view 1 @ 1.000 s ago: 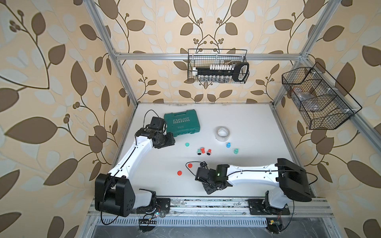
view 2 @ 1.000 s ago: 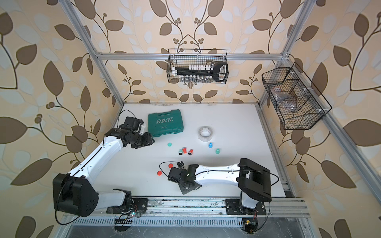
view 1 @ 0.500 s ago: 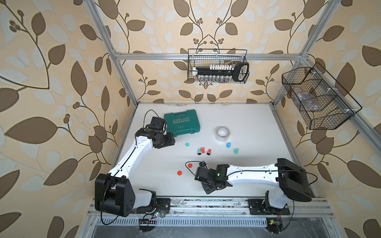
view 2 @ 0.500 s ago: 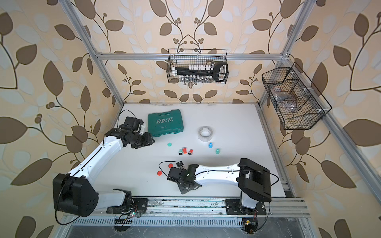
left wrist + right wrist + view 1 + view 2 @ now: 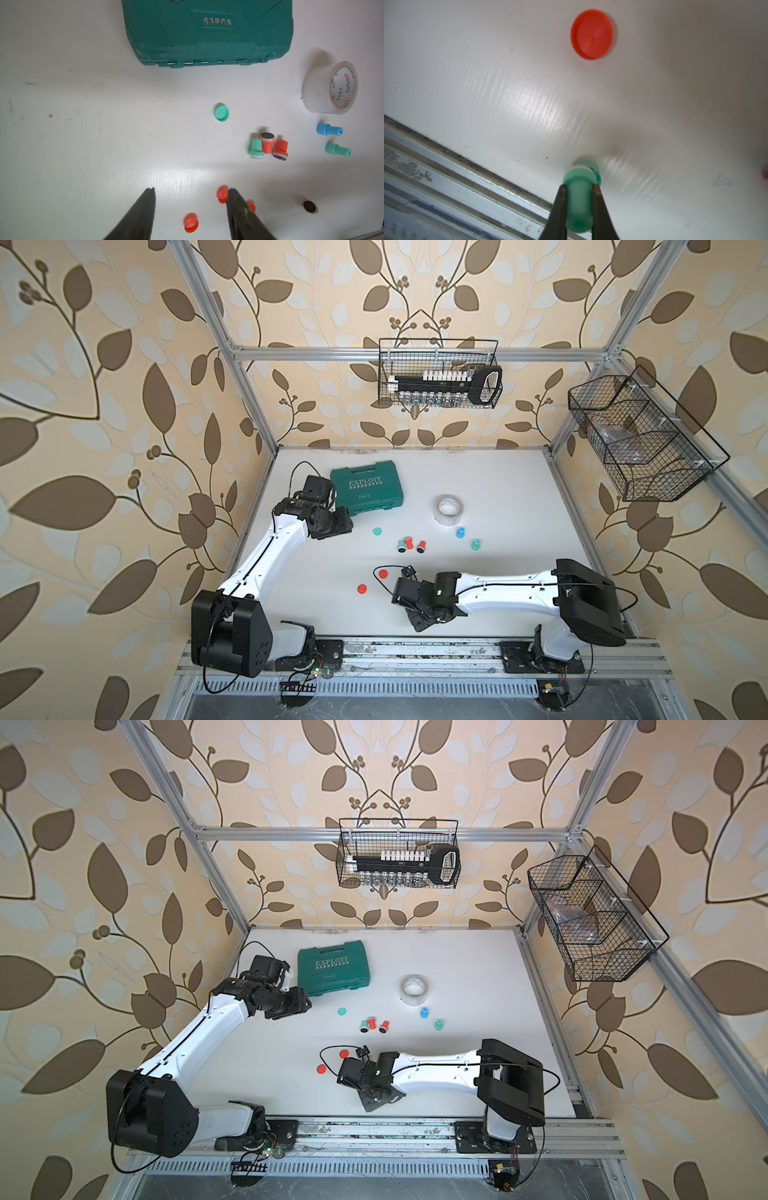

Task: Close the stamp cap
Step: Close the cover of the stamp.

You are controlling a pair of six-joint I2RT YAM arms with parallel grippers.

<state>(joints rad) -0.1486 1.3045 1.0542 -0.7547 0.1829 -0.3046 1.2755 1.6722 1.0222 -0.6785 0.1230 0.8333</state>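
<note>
stamp (image 5: 578, 207) wrist view only: gripped by right end effector (image 5: 579, 186) | left end effector (image 5: 191, 189) released

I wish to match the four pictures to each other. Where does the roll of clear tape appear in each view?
Both top views: the tape roll lies right of centre, to the right of the green tool case.
Left wrist: the tape roll is near the picture's right edge, again right of the green tool case.
Right wrist: not in it.
Shared landmark: the green tool case, seen in all views but the right wrist.
</note>
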